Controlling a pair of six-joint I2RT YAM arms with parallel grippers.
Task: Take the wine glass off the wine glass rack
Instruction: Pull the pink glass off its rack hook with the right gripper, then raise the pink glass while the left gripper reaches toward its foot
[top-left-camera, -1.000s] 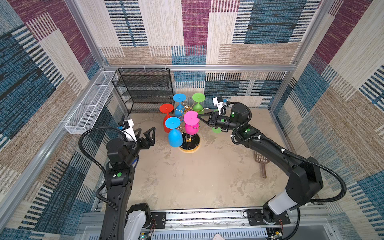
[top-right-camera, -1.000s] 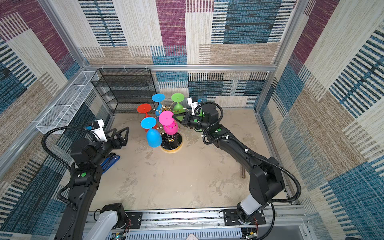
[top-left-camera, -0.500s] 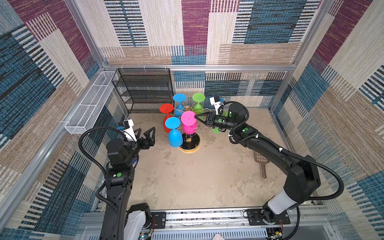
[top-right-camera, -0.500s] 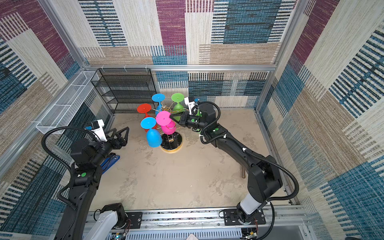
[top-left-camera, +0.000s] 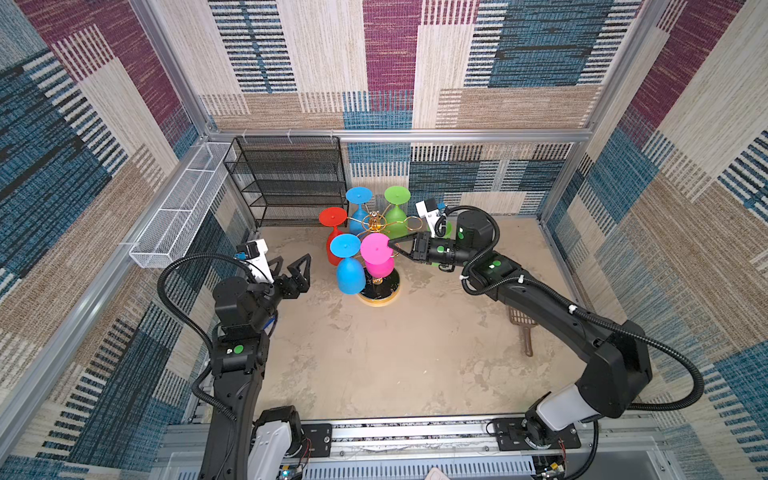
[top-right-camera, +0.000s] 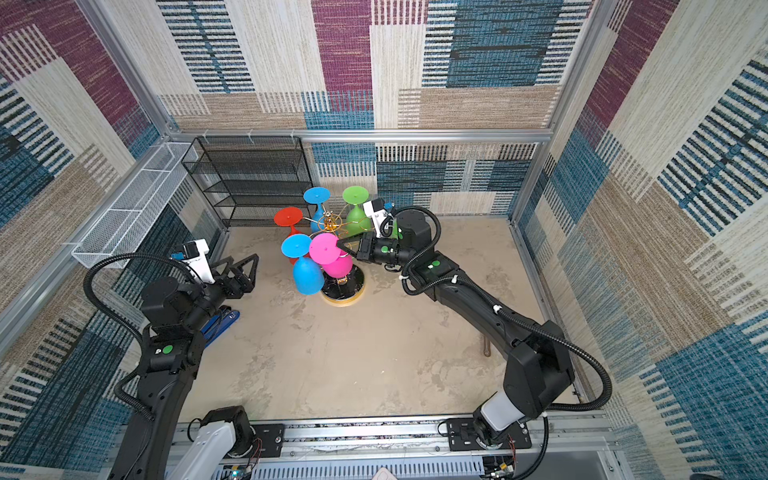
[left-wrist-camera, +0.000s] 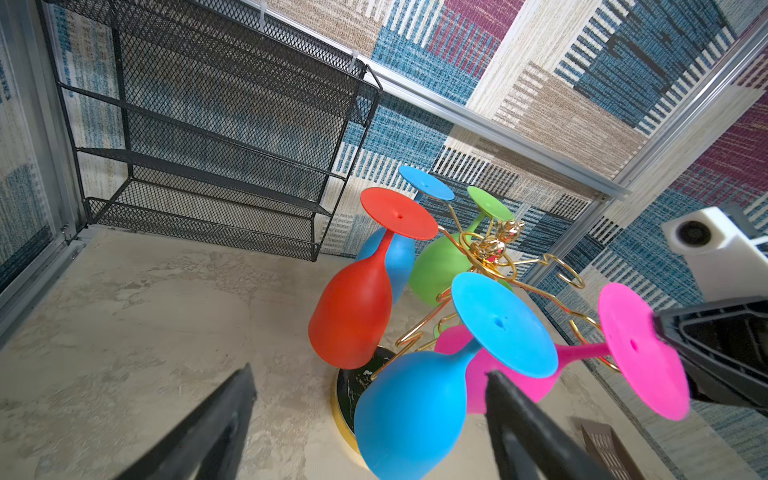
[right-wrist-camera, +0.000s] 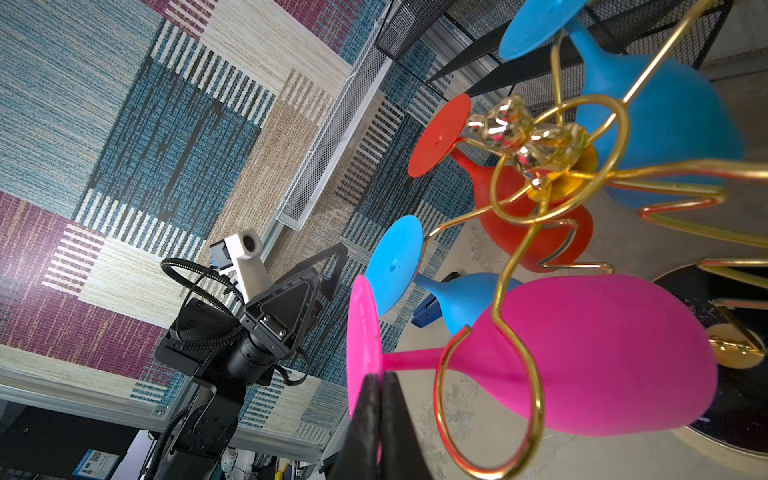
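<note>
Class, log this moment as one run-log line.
right gripper: shut, tips at pink glass foot | left gripper: open, apart | pink glass: tilted, out of wine glass rack loop

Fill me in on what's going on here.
The right gripper is shut on the edge of the pink wine glass foot. The glass is held tilted at the wine glass rack, its stem out of the wire loop. The left gripper hovers open and empty beside the rack.

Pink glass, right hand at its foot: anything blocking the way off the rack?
Not the gold wire loop of the wine glass rack: it is empty, beside the pink glass. The blue glass hangs close beside it. The right hand looks shut on the foot's edge.
</note>
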